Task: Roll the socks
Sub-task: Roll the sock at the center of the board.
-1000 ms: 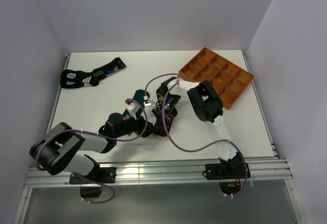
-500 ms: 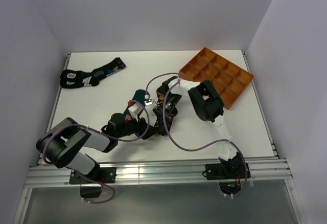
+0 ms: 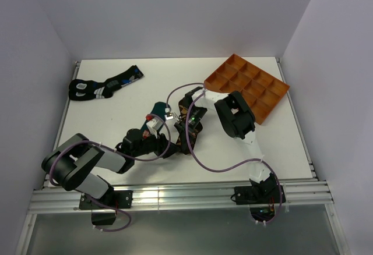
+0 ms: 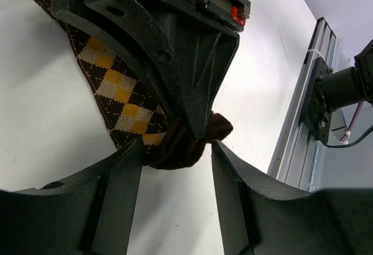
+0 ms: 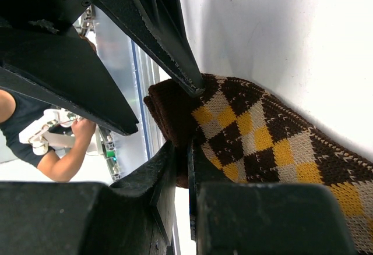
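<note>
The argyle sock point(image 4: 119, 89), brown and black with yellow and tan diamonds, lay flat on the white table point(image 3: 256, 144) near its middle, mostly hidden in the overhead view beneath the two grippers that met above it. The right gripper point(image 5: 185, 150) was clenched on the sock's dark brown cuff point(image 5: 170, 106), with the fabric pinched between its nearly closed fingers. The left gripper point(image 4: 176, 150) was released: its two fingers point(image 4: 116, 191) stood apart on either side of the same cuff. One finger was touching the fabric and the other was just beside it, without clamping. The teal sock point(image 3: 156, 109) lay on the table just beyond the left gripper, partly covered by it. A dark patterned sock point(image 3: 102, 86) lay near the far left corner, well apart from both arms. An orange compartment tray point(image 3: 217, 79) sat at the far right of the table.
</note>
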